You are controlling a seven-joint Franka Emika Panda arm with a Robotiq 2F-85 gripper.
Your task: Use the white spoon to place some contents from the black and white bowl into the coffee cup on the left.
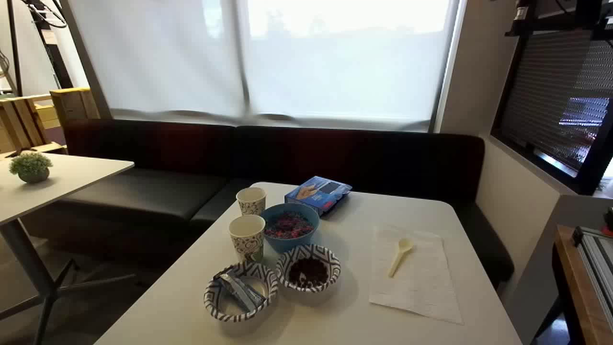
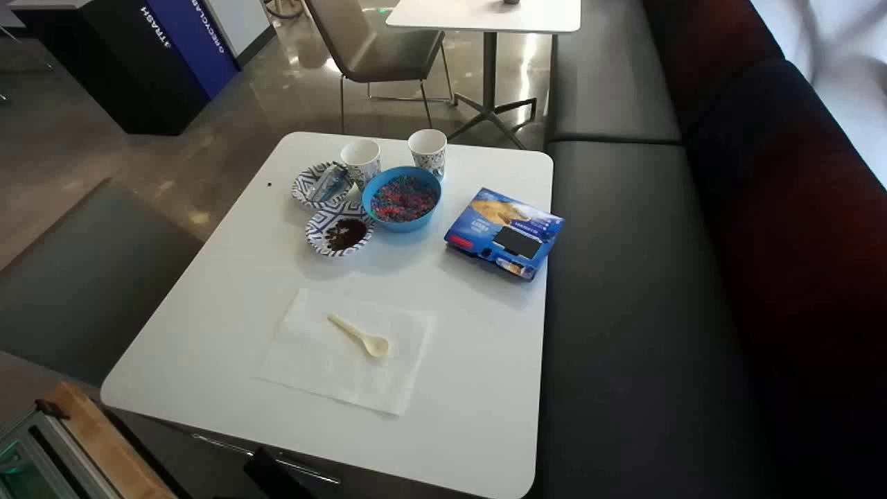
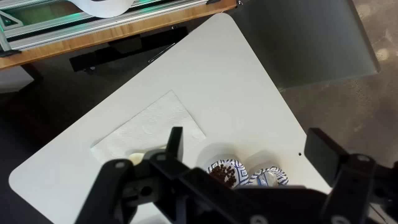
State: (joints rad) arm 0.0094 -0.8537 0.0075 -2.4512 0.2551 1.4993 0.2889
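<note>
The pincer (image 3: 247,144) stands wide, its fingers (image 3: 321,157) well apart, high over the worktop (image 3: 239,90). Below it in the wrist view, the white spoon (image 3: 136,158) lies on a paper towel (image 3: 149,124), partly hidden by one finger, while the blue-and-white striped bowl (image 3: 242,174) of dark brown bits (image 3: 223,175) shows between the fingers. Two patterned paper coffee cups (image 1: 247,235), seen in both exterior views, also stand lower than the pincer.

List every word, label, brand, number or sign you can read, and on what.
"TRASH" on the black bin.
"RECYCLA", then cut off, on the blue panel beside it.
Lettering on the blue box: too small and blurred to read.
No other text is readable.
</note>
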